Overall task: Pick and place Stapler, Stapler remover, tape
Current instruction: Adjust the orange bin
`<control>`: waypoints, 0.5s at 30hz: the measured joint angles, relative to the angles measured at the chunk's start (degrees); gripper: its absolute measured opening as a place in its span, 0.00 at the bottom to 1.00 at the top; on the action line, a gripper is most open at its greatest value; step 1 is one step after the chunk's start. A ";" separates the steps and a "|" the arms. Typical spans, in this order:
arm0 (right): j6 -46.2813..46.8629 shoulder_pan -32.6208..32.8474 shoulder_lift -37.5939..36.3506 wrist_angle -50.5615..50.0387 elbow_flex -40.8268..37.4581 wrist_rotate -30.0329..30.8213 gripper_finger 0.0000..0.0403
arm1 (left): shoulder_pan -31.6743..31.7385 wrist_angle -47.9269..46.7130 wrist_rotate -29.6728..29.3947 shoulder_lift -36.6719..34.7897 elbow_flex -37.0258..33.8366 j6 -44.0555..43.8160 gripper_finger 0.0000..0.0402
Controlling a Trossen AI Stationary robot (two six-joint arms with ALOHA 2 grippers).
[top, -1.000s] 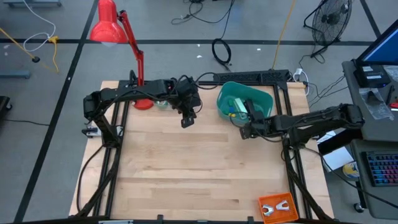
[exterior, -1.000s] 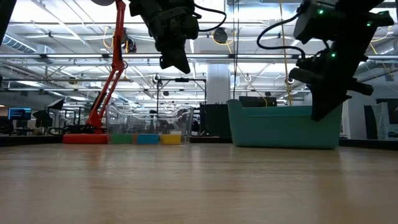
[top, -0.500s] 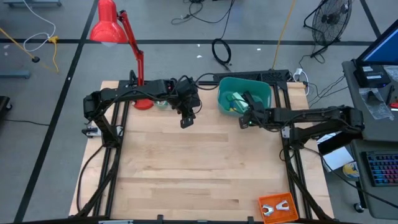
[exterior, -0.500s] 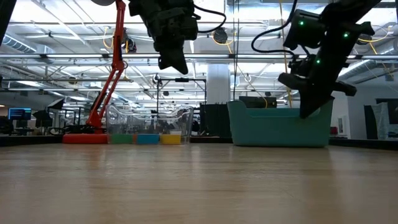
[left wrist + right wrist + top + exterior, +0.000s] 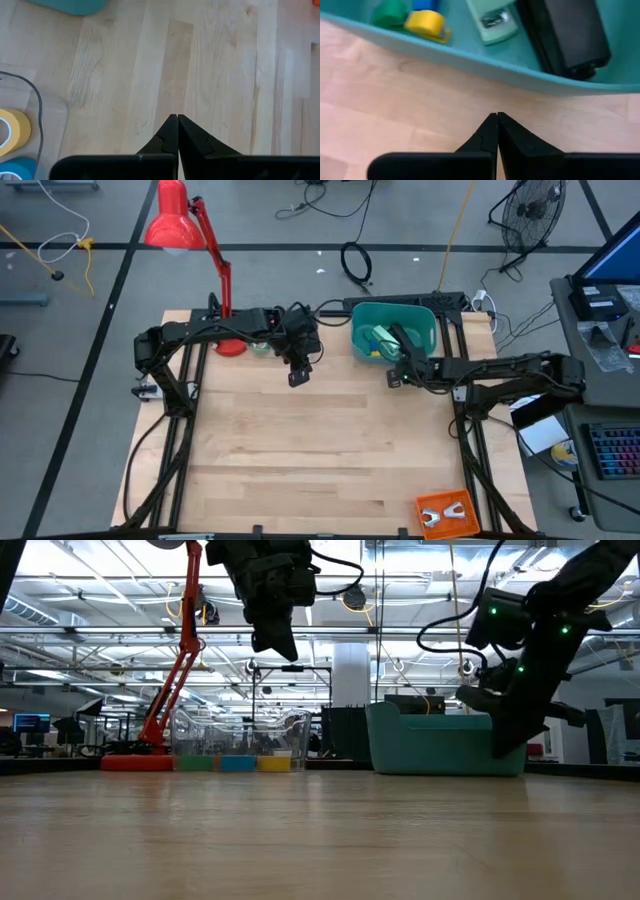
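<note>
Both grippers closed and empty, right gripper [image 5: 393, 379] beside what looks like a teal bin [image 5: 432, 330]

Table [image 5: 300, 450]: pale wood, matt, grained. Teal bin [image 5: 470, 62]: smooth plastic. Yellow tape roll [image 5: 12, 131]: slight gloss.

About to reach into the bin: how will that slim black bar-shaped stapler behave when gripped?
The slim black bar-shaped stapler looks rigid, so it probably won't flex. Its surface looks smooth, so it might slip or pivot if gripped near one end. It leans against the teal plastic bin wall beside a pale green stapler, so it may slide along that wall when nudged.
</note>
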 joint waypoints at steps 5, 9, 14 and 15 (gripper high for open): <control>0.59 2.90 0.00 0.01 1.63 1.75 0.00 | 0.04 -0.08 -0.01 0.00 0.00 0.30 0.01; 0.03 4.59 -0.01 0.15 5.38 1.79 0.00 | 0.07 -0.13 -0.02 0.00 0.00 1.08 0.01; -1.07 6.02 -0.02 -0.13 9.88 3.23 0.00 | 0.20 -0.11 -0.07 0.00 0.00 1.97 0.00; -1.21 6.20 -0.02 -0.02 10.76 3.27 0.00 | 0.25 -0.11 -0.07 0.00 0.00 1.99 0.01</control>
